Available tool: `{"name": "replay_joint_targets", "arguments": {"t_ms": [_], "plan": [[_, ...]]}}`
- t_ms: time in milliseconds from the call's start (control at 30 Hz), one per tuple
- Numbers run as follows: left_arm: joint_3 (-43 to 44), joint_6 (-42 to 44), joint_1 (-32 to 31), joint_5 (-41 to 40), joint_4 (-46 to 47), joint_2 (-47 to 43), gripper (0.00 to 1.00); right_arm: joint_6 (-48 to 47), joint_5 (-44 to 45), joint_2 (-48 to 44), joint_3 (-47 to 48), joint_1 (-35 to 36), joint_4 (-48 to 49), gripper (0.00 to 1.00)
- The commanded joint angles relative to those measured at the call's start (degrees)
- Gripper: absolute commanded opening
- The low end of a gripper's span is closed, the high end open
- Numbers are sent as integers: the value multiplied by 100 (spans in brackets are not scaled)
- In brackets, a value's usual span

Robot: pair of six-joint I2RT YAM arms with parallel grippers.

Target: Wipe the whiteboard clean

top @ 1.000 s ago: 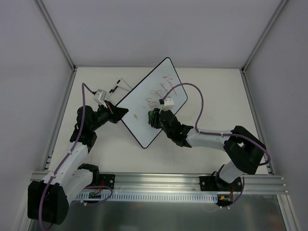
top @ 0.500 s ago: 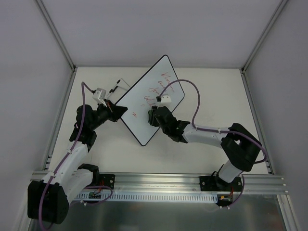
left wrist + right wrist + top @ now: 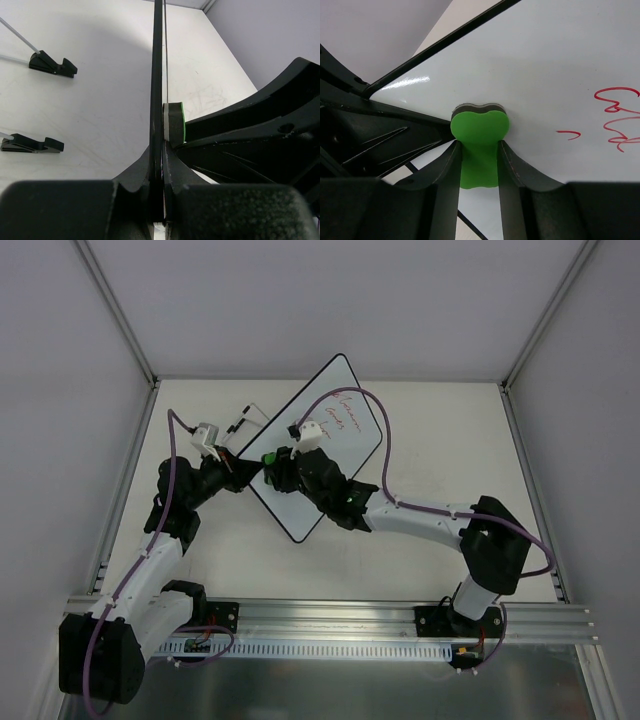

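Presently on the white bench (image 3: 420, 530), item one: the whiteboard (image 3: 350, 445), a flat white panel with a thin black rim and rounded corners, set diamond-wise in the top view at centre, toward the far side. Whether it rests on the bench cannot be told. Condition: red handwriting (image 3: 342, 416) across its far half, with a few red strokes (image 3: 620, 120) to the right in the right wrist view; the face near the left corner is plain white. Item two: the left hand (image 3: 245, 468), clenched on the board's left corner. The left wrist view has the whiteboard (image 3: 158, 75) edge-on, running straight up between the two black fingers (image 3: 135, 182), which press on both faces. Item three: the right hand (image 3: 275, 465), reaching across the board from the right and grasping a green eraser (image 3: 268, 457). In its own wrist view the right hand (image 3: 479, 150) has both fingers closed on the flanks of the eraser (image 3: 480, 127), whose dark pad lies flat against the whiteboard (image 3: 545, 65) close to the rim. The left wrist view confirms contact: the eraser (image 3: 174, 122) touches the board face just beyond the left hand's grip, with the right hand (image 3: 260, 120) behind it. Item four: two small black stand feet (image 3: 51, 64), each on a thin pale rod (image 3: 245, 418), lying on the bench to the left of the board and apart from it; in the top view they sit just beyond the left hand.
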Motion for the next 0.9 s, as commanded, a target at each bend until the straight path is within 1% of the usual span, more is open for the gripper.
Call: {"name": "replay_joint_targets", "arguments": {"t_ms": [0, 67, 100, 267, 333, 433, 533, 633, 667, 800, 833, 867], "plan": [[-156, 971, -212, 822, -741, 101, 0, -44, -39, 219, -25, 27, 368, 0], [-156, 971, -212, 822, -733, 75, 0, 105, 138, 149, -342, 10, 376, 0], [-164, 962, -212, 830, -750, 83, 0, 167, 226, 114, -683, 10, 385, 0], [-138, 927, -212, 866, -759, 118, 0, 606, 279, 61, -1722, -61, 385, 0], [-120, 918, -212, 909, -768, 154, 0, 826, 288, 87, -2142, -201, 472, 0], [-120, 909, -204, 945, -776, 162, 0, 949, 209, 131, -2329, -342, 499, 0], [-120, 909, -212, 962, -785, 180, 0, 810, 173, 44, -2251, -430, 499, 0], [-120, 900, -204, 980, -794, 198, 0, 511, 182, -105, -1891, -439, 482, 0], [-120, 891, -212, 980, -794, 198, 0, 284, 182, -193, -1751, -439, 473, 0], [-129, 883, -204, 1006, -803, 180, 0, -367, 112, -264, -680, -447, 210, 0], [-129, 874, -212, 1006, -803, 197, 0, -490, 103, -238, -181, -456, 131, 0], [-129, 874, -212, 1015, -803, 206, 0, -587, 95, -186, 67, -456, 87, 0]]}}
